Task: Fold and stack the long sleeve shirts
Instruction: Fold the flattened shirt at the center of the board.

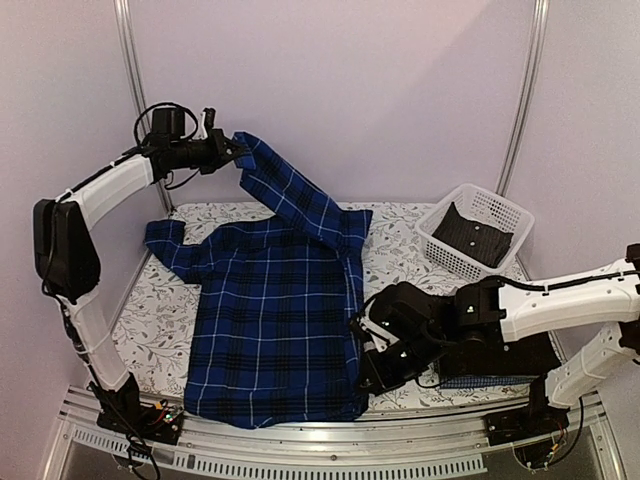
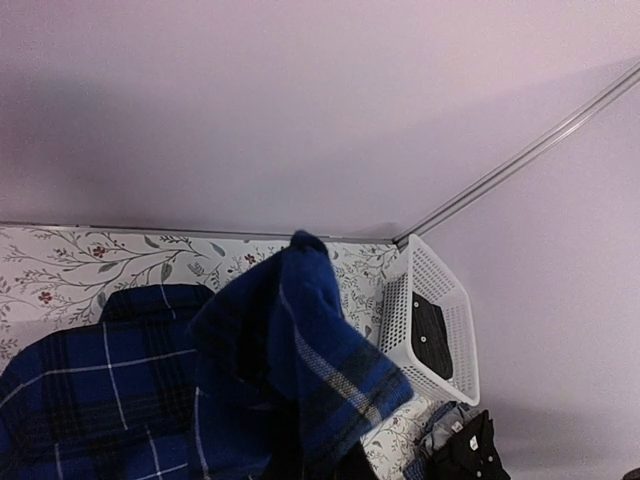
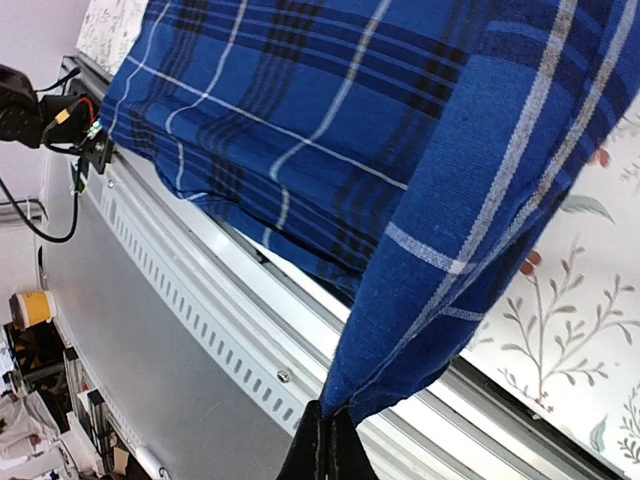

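Fold barely begun: plaid shirt (image 1: 270, 320) spread flat; left tool (image 1: 232, 152) grasping sleeve (image 1: 278, 188), 11 o'clock; right tool (image 3: 322, 445) pinching hem corner (image 3: 400, 370), 5 o'clock. In basket (image 1: 500, 212), 2 o'clock: black shirt (image 1: 475, 236), folded; nothing stacked.

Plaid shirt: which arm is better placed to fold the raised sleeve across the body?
Probably left. The left gripper is shut on the sleeve end, held high at the back; the right gripper pinches the hem at the near edge.
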Controlling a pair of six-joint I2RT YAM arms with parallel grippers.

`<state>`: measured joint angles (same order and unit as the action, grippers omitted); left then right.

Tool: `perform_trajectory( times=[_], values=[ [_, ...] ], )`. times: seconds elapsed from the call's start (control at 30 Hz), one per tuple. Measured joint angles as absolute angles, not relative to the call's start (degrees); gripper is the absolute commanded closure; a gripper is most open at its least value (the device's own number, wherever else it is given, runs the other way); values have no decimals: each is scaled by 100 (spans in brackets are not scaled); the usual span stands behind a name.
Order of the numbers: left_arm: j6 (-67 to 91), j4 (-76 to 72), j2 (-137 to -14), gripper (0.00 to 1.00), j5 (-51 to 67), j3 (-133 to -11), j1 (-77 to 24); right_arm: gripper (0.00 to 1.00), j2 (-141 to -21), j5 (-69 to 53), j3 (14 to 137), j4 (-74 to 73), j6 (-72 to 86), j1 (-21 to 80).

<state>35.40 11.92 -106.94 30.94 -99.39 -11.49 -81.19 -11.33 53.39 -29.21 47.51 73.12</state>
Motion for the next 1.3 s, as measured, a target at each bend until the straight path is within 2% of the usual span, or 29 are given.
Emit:
perform_trajectory(
  times=[0.37,0.63,1.17,1.3],
  values=[
    [3188,1466,-10525,100,3133,-9574,-532,100,-9843,-1881,6488,-2502,4073,7275],
    [3035,1535,-10350,100,3114,-9369,-158,100,-10075,-2226,6508,-2287,4034,7116],
    [3057,1358,-10309,100,3260,-9542,-132,100,-10860,-2794,7408,-2012,3953,6969],
    [3063,1361,-10309,100,3282,-9542,-132,97,-11048,-2897,7408,-2008,3951,6969]
  ],
)
